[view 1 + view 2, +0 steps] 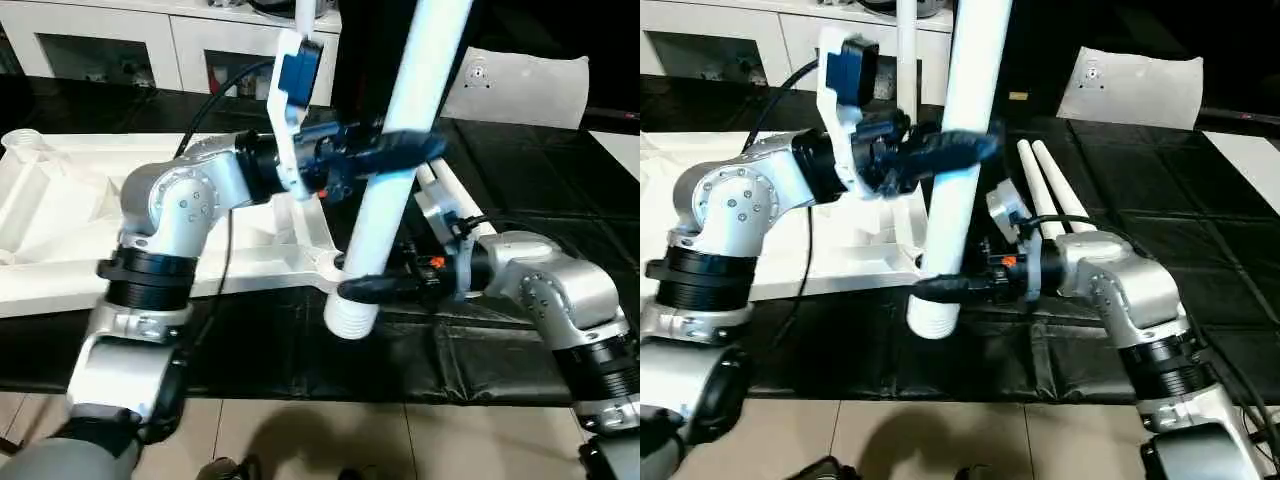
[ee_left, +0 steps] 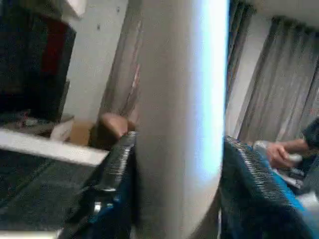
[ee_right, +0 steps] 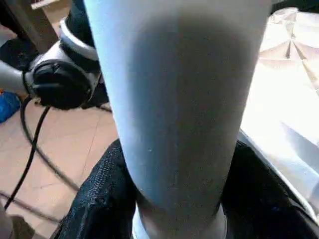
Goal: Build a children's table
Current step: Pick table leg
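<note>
White plastic fills the left of the scene: the table top (image 1: 60,215) lies upside down on the black surface (image 1: 520,180), ribbed underside up, with a round corner socket (image 1: 22,147) at its far left corner. Over it reaches the left arm's silver forearm (image 1: 185,200), whose left tool (image 1: 385,150) is clamped across the upper part of a long white leg (image 1: 400,150); the left wrist view has a black ribbed finger (image 2: 112,169) pressed against either side of the pale shaft. That leg stands nearly upright, leaning a little to the right at the top, its ringed lower end (image 1: 350,315) just beside the near right corner of the table top; whether it touches the surface I cannot tell. Lower on the same leg, close above the ringed end, the right tool (image 1: 365,290) grips it from the right, fingers wrapped around it. Two more white legs (image 1: 1050,195) lie side by side on the black surface behind the right arm. A flat white panel (image 1: 520,85) leans at the far right, and a white cabinet (image 1: 120,45) stands along the back.
</note>
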Motion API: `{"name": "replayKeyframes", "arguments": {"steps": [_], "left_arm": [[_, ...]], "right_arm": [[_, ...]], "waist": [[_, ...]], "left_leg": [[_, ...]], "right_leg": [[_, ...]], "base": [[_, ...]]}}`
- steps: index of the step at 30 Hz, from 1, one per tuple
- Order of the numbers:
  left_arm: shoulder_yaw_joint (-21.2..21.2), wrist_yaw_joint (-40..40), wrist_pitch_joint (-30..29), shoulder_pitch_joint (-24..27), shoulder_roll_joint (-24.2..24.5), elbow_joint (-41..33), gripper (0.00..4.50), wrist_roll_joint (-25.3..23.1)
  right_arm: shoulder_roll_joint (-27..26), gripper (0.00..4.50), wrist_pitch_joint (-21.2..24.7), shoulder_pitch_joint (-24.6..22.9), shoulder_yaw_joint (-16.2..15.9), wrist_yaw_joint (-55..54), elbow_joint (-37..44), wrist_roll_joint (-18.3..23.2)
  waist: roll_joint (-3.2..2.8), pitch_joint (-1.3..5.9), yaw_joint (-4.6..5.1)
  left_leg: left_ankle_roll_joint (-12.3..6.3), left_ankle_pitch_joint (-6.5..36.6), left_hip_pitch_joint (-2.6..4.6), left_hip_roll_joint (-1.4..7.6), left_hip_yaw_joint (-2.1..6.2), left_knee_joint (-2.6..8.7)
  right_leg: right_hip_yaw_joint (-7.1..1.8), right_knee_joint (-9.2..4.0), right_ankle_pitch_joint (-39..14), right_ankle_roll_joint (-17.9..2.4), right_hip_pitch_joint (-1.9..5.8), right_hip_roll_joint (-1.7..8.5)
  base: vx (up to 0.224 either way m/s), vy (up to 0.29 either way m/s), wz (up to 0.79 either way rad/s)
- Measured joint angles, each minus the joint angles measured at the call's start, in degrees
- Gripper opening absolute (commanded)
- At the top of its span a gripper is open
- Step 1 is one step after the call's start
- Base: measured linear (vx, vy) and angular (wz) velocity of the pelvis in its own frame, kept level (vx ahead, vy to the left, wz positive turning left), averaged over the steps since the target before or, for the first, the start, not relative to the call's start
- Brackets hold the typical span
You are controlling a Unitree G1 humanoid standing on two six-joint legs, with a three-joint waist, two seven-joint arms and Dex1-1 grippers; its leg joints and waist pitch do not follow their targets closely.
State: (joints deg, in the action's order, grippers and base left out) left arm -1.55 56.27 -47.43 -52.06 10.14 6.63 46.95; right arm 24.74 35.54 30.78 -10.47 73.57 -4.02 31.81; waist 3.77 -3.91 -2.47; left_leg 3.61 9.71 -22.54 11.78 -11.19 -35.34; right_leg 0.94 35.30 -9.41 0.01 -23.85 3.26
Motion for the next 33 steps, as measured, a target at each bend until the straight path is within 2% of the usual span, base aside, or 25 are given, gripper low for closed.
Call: {"name": "replayKeyframes", "arguments": {"steps": [1, 6, 7, 11, 14, 19, 21, 24, 25, 27, 29, 31, 33], "left_arm": [[-0.7, -1.6, -0.1, 0.1, -1.1, -0.5, 2.87, 0.7], [-5.1, -8.4, 0.0, 1.0, -6.5, -1.5, 3.11, 4.7], [-6.2, -10.0, 0.4, 1.6, -7.8, -1.8, 3.30, 5.6], [-8.8, -14.9, 4.1, 2.6, -12.2, -3.5, 3.68, 7.2], [-12.0, -19.4, 7.6, 2.6, -16.0, -4.6, 3.80, 9.5], [-19.2, -27.2, 14.0, 2.6, -17.3, -4.7, 4.20, 11.8], [-20.1, -28.0, 15.4, 3.1, -17.2, -5.5, 4.37, 11.7], [-19.2, -28.8, 16.5, 5.3, -15.2, -6.9, 4.50, 8.1], [-17.5, -29.3, 16.7, 6.3, -13.0, -6.9, 4.50, 5.1], [-11.6, -30.5, 18.0, 9.0, -7.1, -6.1, 4.50, -4.5], [-4.9, -31.4, 19.7, 11.1, -1.8, -4.2, 4.50, -14.3], [-2.2, -31.6, 20.2, 12.1, -0.4, -3.0, 4.50, -18.6], [-0.6, -32.4, 20.2, 12.2, 0.0, -2.9, 4.50, -20.5]], "right_arm": [[-0.6, 1.92, -0.2, -0.2, 0.0, -0.8, 0.4, 0.1], [-2.6, 1.92, -1.2, -1.5, 1.1, -4.2, 0.7, 0.1], [-3.4, 1.92, -1.1, -1.7, 1.3, -5.3, 0.8, 0.1], [-6.4, 1.92, -1.1, -2.4, 2.7, -9.4, 1.2, 0.3], [-8.4, 1.92, -1.1, -3.2, 4.4, -12.7, 1.1, 1.4], [-13.0, 1.91, -2.2, -4.5, 8.3, -19.7, 1.1, 2.4], [-14.0, 1.91, -2.6, -4.5, 9.7, -21.7, 1.2, 2.8], [-15.0, 1.91, -4.4, -4.5, 10.3, -24.9, 1.8, 2.0], [-14.8, 1.91, -5.6, -4.5, 9.8, -26.1, 1.9, 0.3], [-13.1, 1.91, -8.7, -4.5, 7.8, -29.4, 1.9, -5.6], [-12.2, 1.91, -10.2, -4.5, 6.6, -31.8, 1.7, -9.7], [-12.5, 1.91, -11.0, -4.8, 6.1, -32.5, 1.7, -10.5], [-13.0, 1.91, -11.2, -4.8, 5.5, -33.2, 1.7, -11.1]], "waist": [[0.00, 0.00, -0.04], [0.00, 0.00, -0.21], [0.00, 0.00, -0.21], [0.00, 0.00, -0.19], [0.00, 0.00, -0.20], [0.01, 0.00, 0.35], [0.01, 0.00, 0.40], [0.00, 0.00, 0.45], [0.00, 0.00, 0.46], [0.00, 0.00, 0.47], [0.00, 0.00, 0.55], [0.00, 0.00, 0.51], [0.00, 0.00, 0.52]], "left_leg": [[0.00, 0.0, 0.00, 0.00, 0.00, 0.00], [0.00, 0.0, 0.06, 0.00, 0.00, -0.04], [0.00, 0.0, 0.07, 0.00, 0.01, -0.04], [0.00, 0.0, 0.07, 0.00, 0.02, -0.04], [0.00, 0.0, 0.09, 0.00, 0.03, -0.04], [0.00, 0.0, 0.12, 0.02, 0.07, -0.04], [0.00, 0.0, 0.12, 0.01, 0.07, -0.04], [0.00, 0.0, 0.11, 0.01, 0.07, -0.04], [0.00, 0.0, 0.11, 0.01, 0.09, -0.04], [0.00, 0.0, 0.09, 0.01, 0.11, -0.03], [0.01, 0.0, 0.05, 0.00, 0.13, -0.03], [0.01, 0.0, -0.05, -0.01, 0.13, -0.03], [0.01, 0.0, -0.10, -0.01, 0.11, -0.03]], "right_leg": [[0.00, 0.01, 0.0, 0.0, 0.00, 0.00], [0.00, 0.01, 0.0, 0.0, 0.08, 0.00], [0.01, 0.01, 0.0, 0.0, 0.09, 0.00], [0.01, 0.00, 0.0, 0.0, 0.09, 0.00], [0.02, -0.03, 0.0, 0.0, 0.14, 0.00], [0.04, -0.04, -0.1, 0.3, 0.14, -0.02], [0.04, -0.08, -0.1, 0.3, 0.16, -0.02], [0.04, -0.12, -0.2, 0.3, 0.17, -0.02], [0.03, -0.12, -0.2, 0.4, 0.17, -0.02], [0.04, -0.14, -0.2, 0.5, 0.16, -0.02], [0.03, -0.14, -0.2, 0.6, 0.13, -0.02], [0.02, -0.15, -0.2, 0.6, 0.04, -0.02], [0.01, -0.16, -0.1, 0.6, 0.00, -0.01]], "base": [[0.000, 0.000, 0.00], [0.000, 0.000, 0.00], [0.000, 0.000, 0.00], [0.000, 0.000, 0.00], [0.000, 0.000, 0.00], [0.000, 0.000, 0.00], [0.000, 0.000, 0.00], [0.000, 0.000, 0.00], [0.000, 0.000, 0.00], [0.000, 0.000, 0.00], [0.000, 0.000, 0.00], [0.000, 0.000, 0.00], [0.000, 0.000, 0.00]]}}
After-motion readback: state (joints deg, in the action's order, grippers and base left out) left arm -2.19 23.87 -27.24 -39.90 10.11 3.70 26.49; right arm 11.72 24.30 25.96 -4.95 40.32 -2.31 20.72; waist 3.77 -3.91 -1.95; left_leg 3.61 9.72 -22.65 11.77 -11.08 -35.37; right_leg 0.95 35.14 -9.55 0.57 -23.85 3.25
